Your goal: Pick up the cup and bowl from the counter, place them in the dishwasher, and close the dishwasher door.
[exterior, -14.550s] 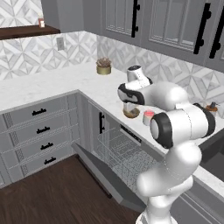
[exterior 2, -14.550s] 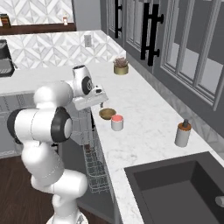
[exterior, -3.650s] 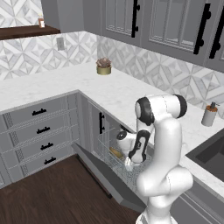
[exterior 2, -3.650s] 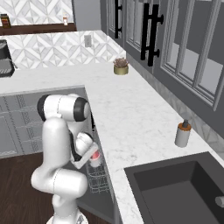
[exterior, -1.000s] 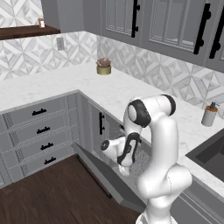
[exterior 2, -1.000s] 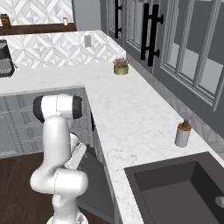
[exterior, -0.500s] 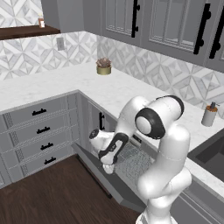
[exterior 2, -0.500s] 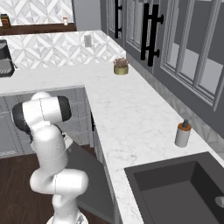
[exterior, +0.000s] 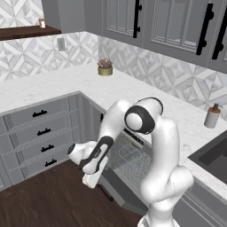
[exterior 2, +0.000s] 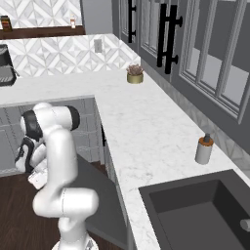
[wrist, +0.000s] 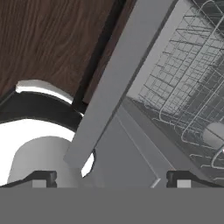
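Beside dishwasher door point(exterior: 119, 188), claw point(exterior: 90, 181) lower

Tabletop point(exterior: 66, 84) white marble, faint grey veining, smooth. Dishwasher door point(wrist: 116, 83) flat matt dark grey. Rack point(wrist: 183, 83) thin silver wire mesh, metallic. Floor point(exterior: 48, 195) dark brown wood planks, slight sheen. Cabinet drawers point(exterior: 37, 128) matt grey, black handles. Sink point(exterior 2: 195, 215) matt dark grey.
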Controlling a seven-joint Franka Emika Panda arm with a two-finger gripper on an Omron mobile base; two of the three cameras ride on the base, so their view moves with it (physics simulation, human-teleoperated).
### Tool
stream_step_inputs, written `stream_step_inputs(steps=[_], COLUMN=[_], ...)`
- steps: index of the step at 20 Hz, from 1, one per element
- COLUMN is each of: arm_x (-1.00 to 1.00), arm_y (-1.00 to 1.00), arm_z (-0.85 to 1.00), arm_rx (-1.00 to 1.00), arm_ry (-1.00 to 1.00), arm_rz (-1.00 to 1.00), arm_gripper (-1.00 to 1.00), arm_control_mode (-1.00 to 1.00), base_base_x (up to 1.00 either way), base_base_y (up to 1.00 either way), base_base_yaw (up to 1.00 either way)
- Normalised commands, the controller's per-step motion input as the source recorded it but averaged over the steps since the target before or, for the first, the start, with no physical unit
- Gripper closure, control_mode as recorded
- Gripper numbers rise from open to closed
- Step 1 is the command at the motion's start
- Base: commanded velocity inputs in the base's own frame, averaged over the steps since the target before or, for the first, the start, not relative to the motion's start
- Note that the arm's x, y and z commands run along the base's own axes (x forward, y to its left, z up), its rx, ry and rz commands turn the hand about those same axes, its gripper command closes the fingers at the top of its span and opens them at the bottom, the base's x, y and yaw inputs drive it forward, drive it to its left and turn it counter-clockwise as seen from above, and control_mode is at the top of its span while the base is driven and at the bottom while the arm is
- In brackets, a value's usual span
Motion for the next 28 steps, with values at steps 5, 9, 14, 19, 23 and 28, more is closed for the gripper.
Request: stream_step_inputs(steps=[5,9,14,19,23,28], arm_x=[0.0,0.41,0.69,0.64,0.62,0.93], arm_y=[1.0,0.77,-0.33,-0.59,-1.0,-1.0], arm_z=[-0.46,-0.72,-0.97,-0.9,-0.5,-0.16], arm_rx=[-0.5,-0.6,-0.51,-0.37,-0.11,-0.07], arm_ry=[-0.15,-0.2,-0.07,-0.01,0.01,0.0], arm_rz=[-0.31,-0.28,-0.1,0.0,0.07,0.05], arm_gripper=[-1.0,-1.0,-1.0,-1.0,-1.0,-1.0], arm_control_mode=[-1.0,-1.0,-1.0,-1.0,-1.0,-1.0], base_base_x=[0.0,0.0,0.0,0.0,0.0,0.0], base_base_y=[0.0,0.0,0.0,0.0,0.0,0.0], base_base_yaw=[0.0,0.0,0.0,0.0,0.0,0.0])
